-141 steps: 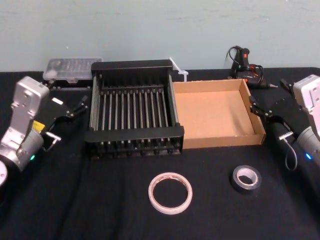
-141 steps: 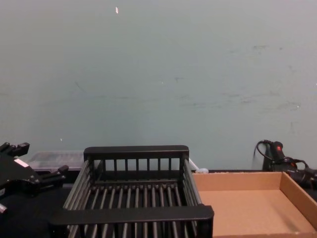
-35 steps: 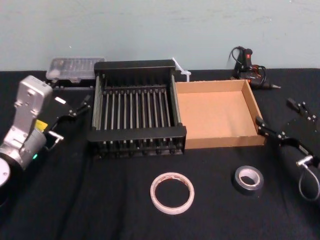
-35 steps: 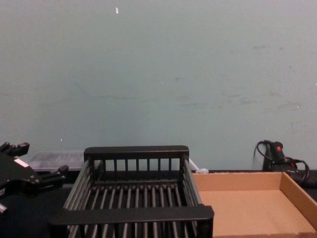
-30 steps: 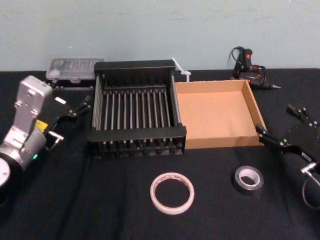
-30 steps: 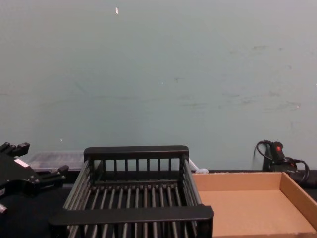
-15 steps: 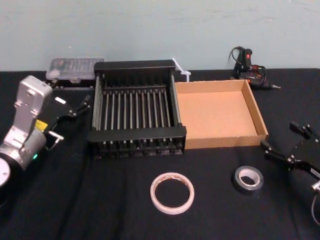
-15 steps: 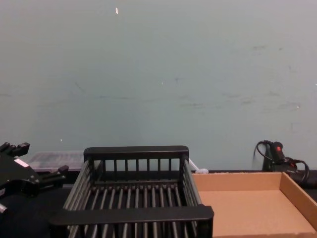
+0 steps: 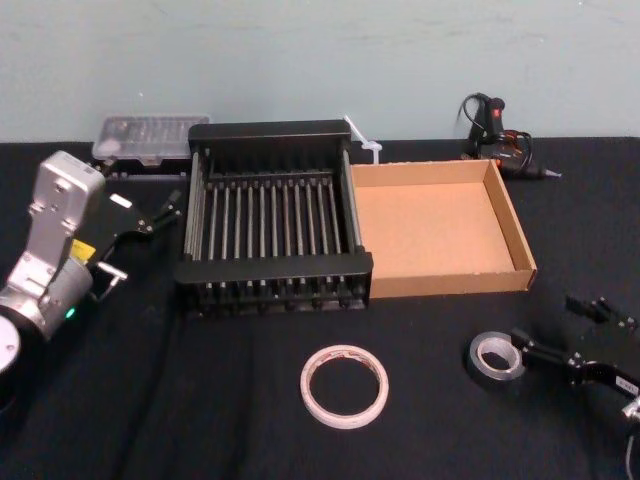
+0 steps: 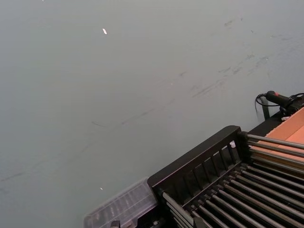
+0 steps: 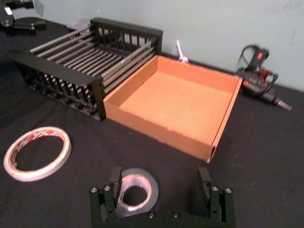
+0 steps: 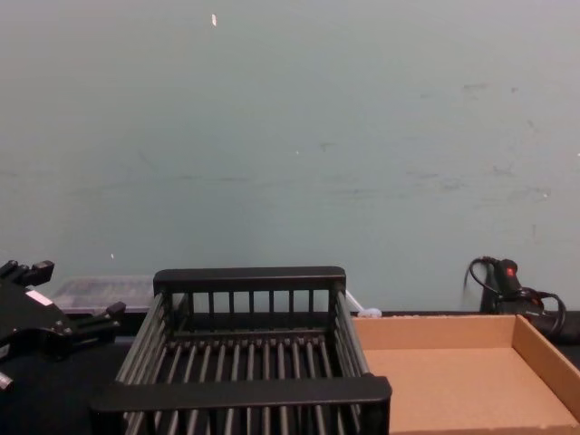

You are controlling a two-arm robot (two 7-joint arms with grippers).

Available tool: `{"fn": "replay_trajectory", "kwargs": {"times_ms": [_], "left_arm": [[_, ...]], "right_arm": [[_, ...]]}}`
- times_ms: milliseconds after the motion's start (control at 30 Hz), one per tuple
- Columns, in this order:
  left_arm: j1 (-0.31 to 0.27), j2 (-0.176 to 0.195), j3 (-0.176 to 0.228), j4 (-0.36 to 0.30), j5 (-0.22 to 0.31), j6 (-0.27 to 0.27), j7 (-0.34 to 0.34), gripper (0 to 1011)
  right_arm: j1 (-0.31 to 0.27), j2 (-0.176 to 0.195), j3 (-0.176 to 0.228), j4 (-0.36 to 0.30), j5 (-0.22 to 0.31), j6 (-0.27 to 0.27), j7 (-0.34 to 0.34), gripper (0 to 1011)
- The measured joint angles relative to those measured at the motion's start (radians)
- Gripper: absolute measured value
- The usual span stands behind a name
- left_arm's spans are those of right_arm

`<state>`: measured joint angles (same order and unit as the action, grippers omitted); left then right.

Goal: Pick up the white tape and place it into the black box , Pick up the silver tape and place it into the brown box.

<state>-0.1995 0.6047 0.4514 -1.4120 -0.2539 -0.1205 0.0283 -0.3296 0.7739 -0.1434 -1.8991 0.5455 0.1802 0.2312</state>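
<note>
Around the silver tape [image 9: 496,357] lies bare cloth – the brown box [image 9: 520,274] wall behind, the white tape [image 9: 343,385] well apart leftward.

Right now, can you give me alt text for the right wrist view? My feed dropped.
The open right gripper hovers low over the black table, one finger beside the silver tape, which lies flat. The white tape lies farther off, and beyond stand the empty brown box and black box.

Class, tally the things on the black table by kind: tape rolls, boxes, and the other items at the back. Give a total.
Tape rolls: 2, the white tape and the silver tape
Boxes: 2, the black box and the brown box
Clear plastic case: 1
Glue gun: 1
White plastic item: 1
Total: 7
</note>
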Motion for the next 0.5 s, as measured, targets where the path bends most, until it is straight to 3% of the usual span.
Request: {"fn": "replay_trajectory", "kwargs": {"times_ms": [267, 500], "left_arm": [[0.0, 0.0, 0.0, 0.0, 0.0, 0.0, 0.0, 1001], [0.0, 0.0, 0.0, 0.0, 0.0, 0.0, 0.0, 1001]], "right_arm": [[0.006, -0.02, 0.001, 0.016, 0.015, 0.083, 0.014, 1002], [0.021, -0.042, 0.0, 0.04, 0.015, 0.115, 0.024, 1002]]}}
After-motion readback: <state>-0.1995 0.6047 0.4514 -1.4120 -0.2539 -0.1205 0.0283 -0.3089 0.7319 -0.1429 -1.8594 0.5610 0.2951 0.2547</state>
